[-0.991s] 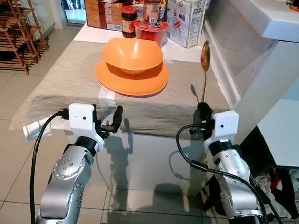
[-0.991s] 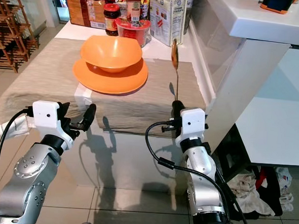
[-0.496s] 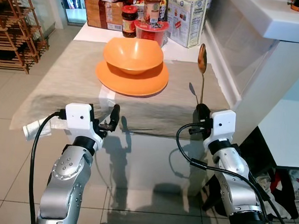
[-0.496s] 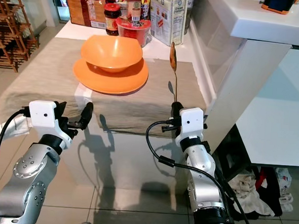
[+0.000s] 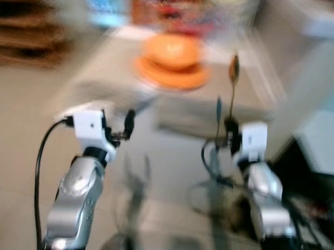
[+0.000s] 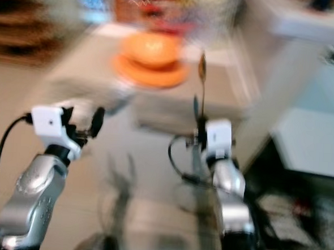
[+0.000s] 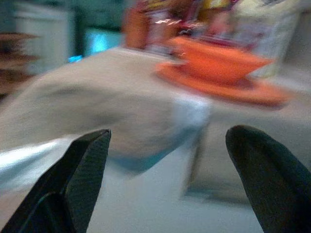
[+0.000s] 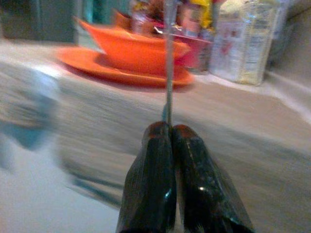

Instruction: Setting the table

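Observation:
Both eye views are blurred by motion. An orange bowl (image 5: 174,50) sits on an orange plate (image 5: 171,77) on the cloth-covered table (image 5: 110,82). My right gripper (image 5: 230,126) is shut on the handle of a spoon (image 5: 234,69), which stands upright in front of the table's near edge. In the right wrist view the spoon handle (image 8: 168,73) rises from the closed fingers (image 8: 153,179), with the bowl (image 8: 131,48) beyond. My left gripper (image 5: 127,124) is open and holds nothing, short of the table's near edge; its fingers (image 7: 82,165) are wide apart.
Jars and cartons (image 5: 180,4) crowd the table's far end. A white counter (image 5: 325,38) rises at the right, close to my right arm. A wooden rack (image 5: 24,42) is at the far left. Tiled floor (image 5: 17,167) lies below.
The whole picture has shifted and blurred, so the camera has moved. Both arms keep the same pose, the spoon still upright in the right gripper.

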You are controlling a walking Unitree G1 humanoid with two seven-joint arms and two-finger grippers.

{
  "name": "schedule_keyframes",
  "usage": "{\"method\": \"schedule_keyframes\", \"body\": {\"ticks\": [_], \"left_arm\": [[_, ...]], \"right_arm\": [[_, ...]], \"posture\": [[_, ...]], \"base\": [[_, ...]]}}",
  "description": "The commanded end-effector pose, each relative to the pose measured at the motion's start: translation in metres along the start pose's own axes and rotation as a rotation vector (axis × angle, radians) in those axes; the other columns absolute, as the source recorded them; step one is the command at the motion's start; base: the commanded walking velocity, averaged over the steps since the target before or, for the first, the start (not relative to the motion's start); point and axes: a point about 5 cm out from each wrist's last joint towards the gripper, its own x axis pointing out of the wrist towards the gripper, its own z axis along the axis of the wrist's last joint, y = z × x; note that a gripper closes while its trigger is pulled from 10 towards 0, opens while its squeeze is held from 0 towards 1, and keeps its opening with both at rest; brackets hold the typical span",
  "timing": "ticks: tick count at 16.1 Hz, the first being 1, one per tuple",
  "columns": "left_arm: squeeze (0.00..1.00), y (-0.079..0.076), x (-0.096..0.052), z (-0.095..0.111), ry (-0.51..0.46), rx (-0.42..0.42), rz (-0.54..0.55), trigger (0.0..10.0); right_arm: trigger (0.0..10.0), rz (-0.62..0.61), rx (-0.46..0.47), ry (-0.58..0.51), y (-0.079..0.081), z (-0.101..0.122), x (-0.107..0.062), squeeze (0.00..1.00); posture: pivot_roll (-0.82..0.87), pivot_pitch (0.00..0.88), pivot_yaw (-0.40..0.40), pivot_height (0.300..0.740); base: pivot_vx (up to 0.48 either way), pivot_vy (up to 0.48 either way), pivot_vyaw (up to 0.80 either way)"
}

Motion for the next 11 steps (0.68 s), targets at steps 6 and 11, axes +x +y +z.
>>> {"method": "schedule_keyframes", "body": {"ticks": [6, 11], "left_arm": [[0.00, -0.0093, 0.0058, 0.0078, -0.034, 0.014, -0.054, 10.0], [0.00, -0.0109, 0.0084, 0.0088, -0.035, 0.013, -0.073, 10.0]], "right_arm": [[0.0, 0.012, 0.007, 0.004, 0.0023, -0.0014, 0.0002, 0.00], [0.0, 0.015, 0.010, 0.007, 0.0037, -0.0022, 0.0004, 0.00]], "posture": [[-0.04, 0.000, 0.003, 0.731], [-0.04, 0.000, 0.011, 0.731]], "base": [[0.000, -0.157, 0.00], [0.000, -0.472, 0.00]]}}
